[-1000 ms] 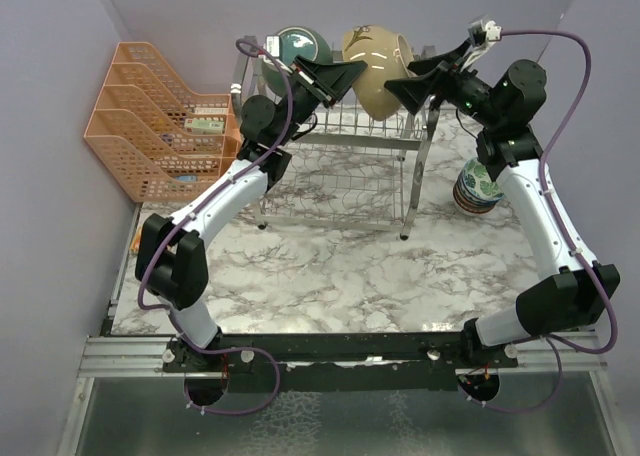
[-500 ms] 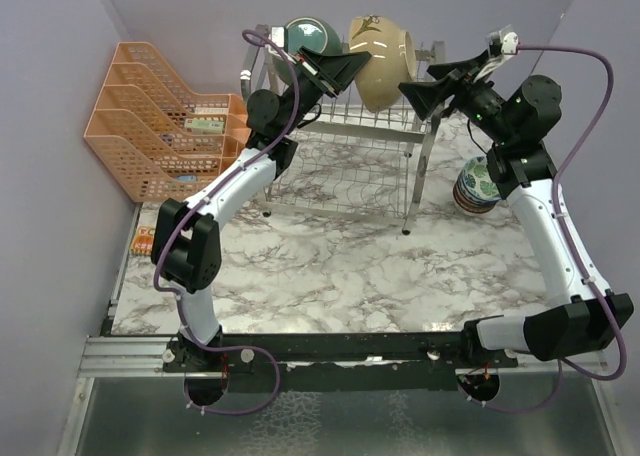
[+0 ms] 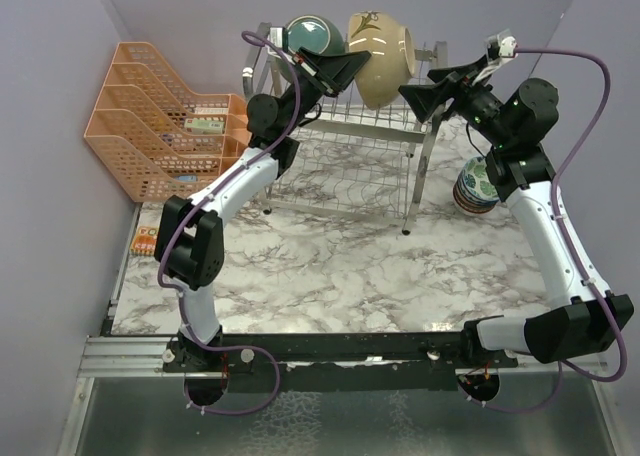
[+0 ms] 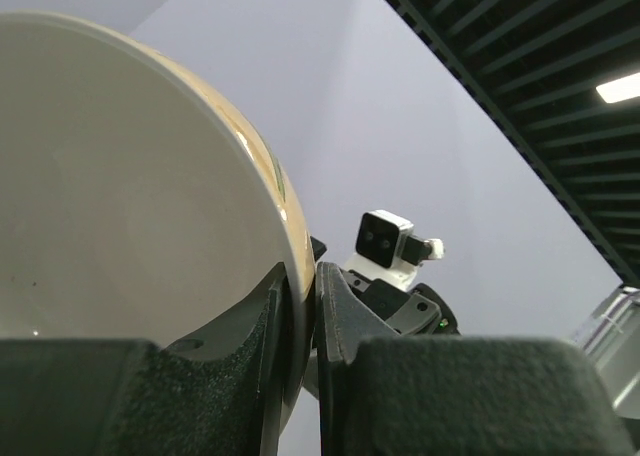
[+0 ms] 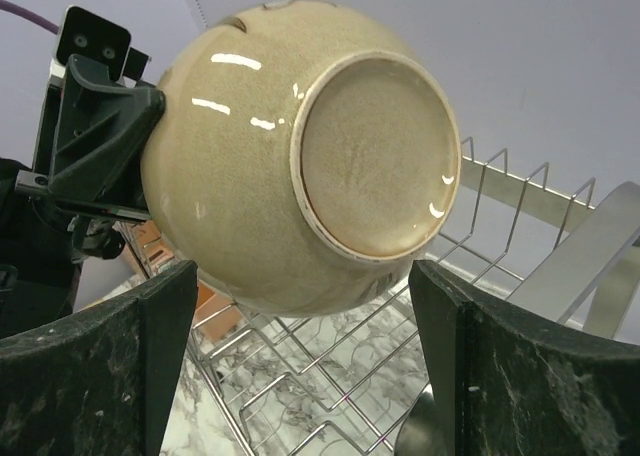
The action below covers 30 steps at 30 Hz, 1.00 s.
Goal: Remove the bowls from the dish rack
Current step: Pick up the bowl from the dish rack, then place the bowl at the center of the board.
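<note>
upper centre of the top view: cream bowl (image 3: 385, 48), rim pinched by left fingers (image 4: 235, 361), apparently held clear of dish rack (image 3: 345, 171). right fingers (image 5: 90, 376) spread either side. step: removal. next, likely: carry to desk (image 3: 330, 266), release.

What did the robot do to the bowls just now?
The left gripper pinched the cream bowl by its rim and lifted it higher. The right gripper shifted beside it, staying open. The teal bowl shifted slightly with the rack; the small bowls stayed put.
</note>
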Available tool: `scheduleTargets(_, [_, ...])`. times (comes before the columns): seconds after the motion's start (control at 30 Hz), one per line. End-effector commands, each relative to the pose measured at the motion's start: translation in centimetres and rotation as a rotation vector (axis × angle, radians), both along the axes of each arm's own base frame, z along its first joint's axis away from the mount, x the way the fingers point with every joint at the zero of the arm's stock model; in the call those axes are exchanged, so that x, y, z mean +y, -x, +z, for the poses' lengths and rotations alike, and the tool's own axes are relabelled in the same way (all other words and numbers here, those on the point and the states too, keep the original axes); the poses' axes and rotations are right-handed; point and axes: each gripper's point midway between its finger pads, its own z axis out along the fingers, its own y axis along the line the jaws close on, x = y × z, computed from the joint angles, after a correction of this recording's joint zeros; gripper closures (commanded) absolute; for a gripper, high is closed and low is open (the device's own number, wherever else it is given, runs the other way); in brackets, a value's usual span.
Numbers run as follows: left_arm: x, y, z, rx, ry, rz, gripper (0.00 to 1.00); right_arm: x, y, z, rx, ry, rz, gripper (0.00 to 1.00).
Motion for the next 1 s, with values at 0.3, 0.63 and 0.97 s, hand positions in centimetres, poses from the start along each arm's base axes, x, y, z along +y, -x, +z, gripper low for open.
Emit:
scheduleTargets(0.3, [1.3,4.4,3.5,-0.220,0.190,-0.163,1.00,-0.7,0.4,-0.4,0.000,0.008,-0.045,0.14])
scheduleTargets(0.63, [1.9,6.4,6.3,-0.330,0.207,-0.179,1.00,-0.7,0.5,-0.6,0.001,0.008,-0.043,0.14])
scheduleTargets(0.97, [2.8,7.9,8.6,-0.418,0.236,-0.173,1.00,-1.0,0.7,-0.9,0.003,0.016,-0.055,0.14])
